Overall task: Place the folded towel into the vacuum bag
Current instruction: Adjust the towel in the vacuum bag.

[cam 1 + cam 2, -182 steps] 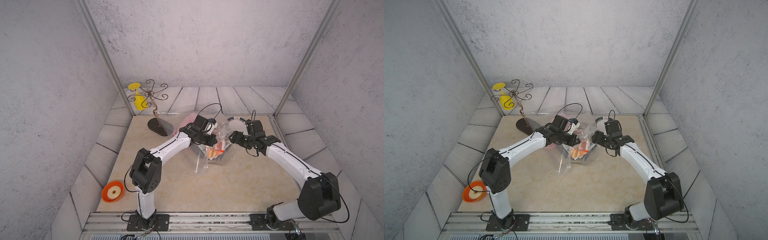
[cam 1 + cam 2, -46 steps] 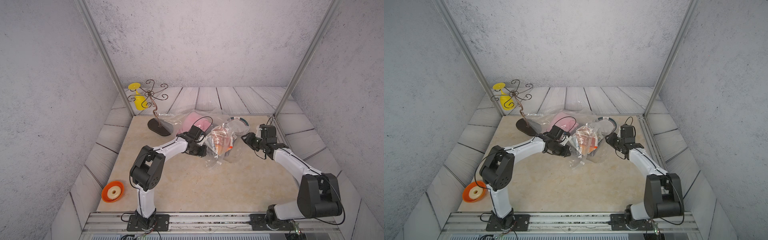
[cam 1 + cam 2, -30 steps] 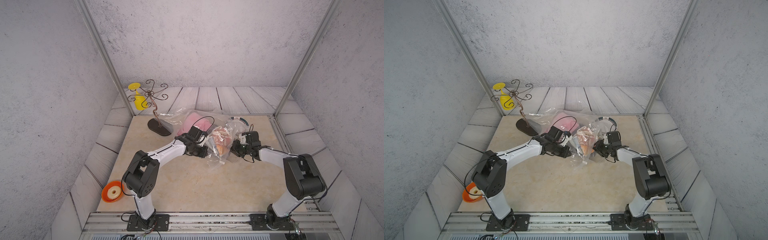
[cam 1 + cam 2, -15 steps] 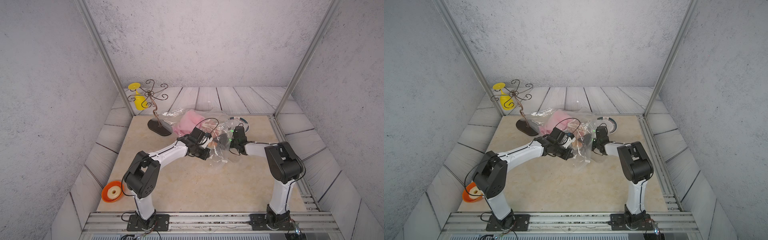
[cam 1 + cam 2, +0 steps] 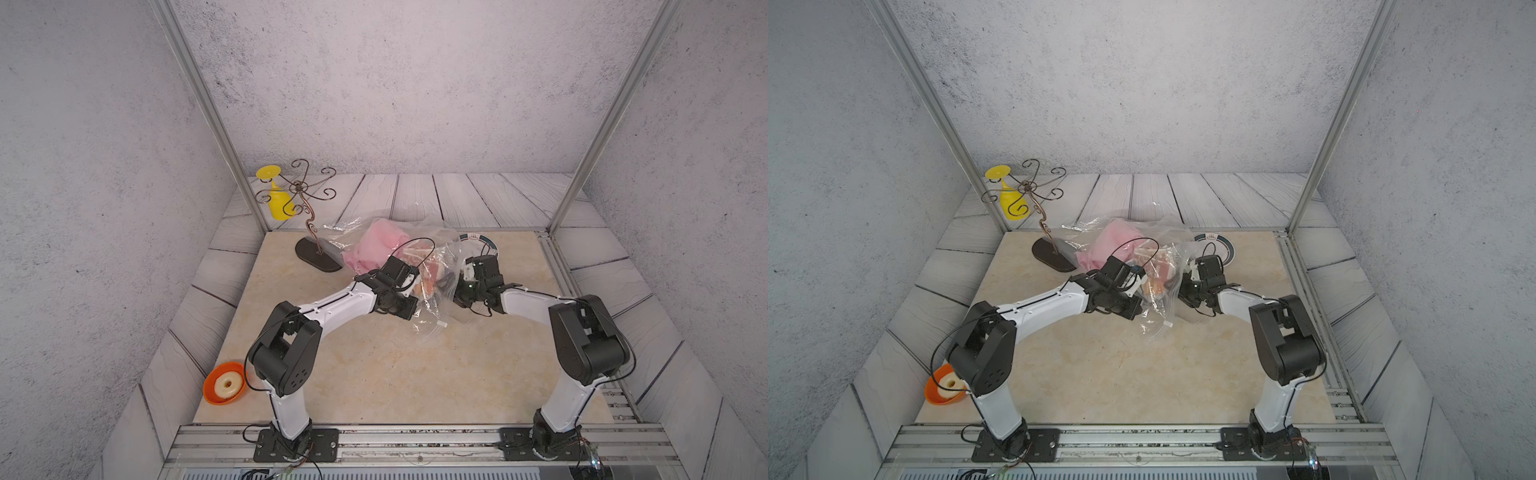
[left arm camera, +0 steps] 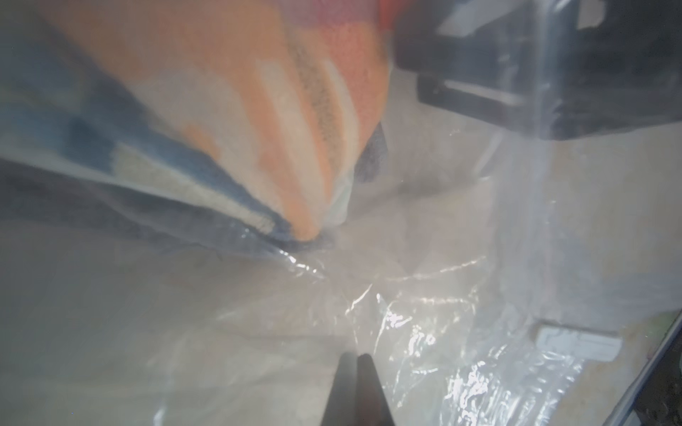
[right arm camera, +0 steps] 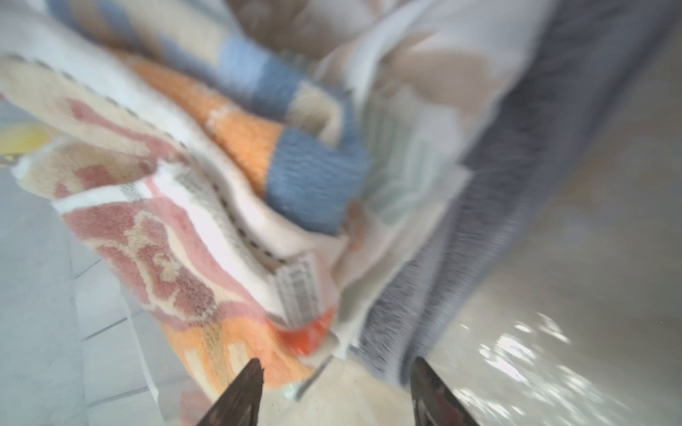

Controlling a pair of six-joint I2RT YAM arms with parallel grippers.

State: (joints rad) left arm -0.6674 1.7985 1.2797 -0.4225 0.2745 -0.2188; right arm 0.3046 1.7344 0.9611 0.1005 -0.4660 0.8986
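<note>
The folded towel point(image 5: 429, 279), judged soft, light and limp, sat inside the slippery vacuum bag point(image 5: 429, 318) between the arms; the left gripper point(image 6: 356, 360) was pinching bag film, the right gripper point(image 7: 337, 372) stood spread, and the thick folded edge offered the best hold.

Two arms lean in low from the near rail in both top views. The left arm point(image 5: 332, 303), based at seven o'clock, stretches toward two o'clock. The right arm point(image 5: 528, 305), based at five o'clock, reaches toward ten o'clock. Their wrists nearly meet at centre. The left gripper point(image 6: 356, 359) has its jaws pressed together, while the right gripper point(image 7: 336, 365) holds its jaws apart.
</note>
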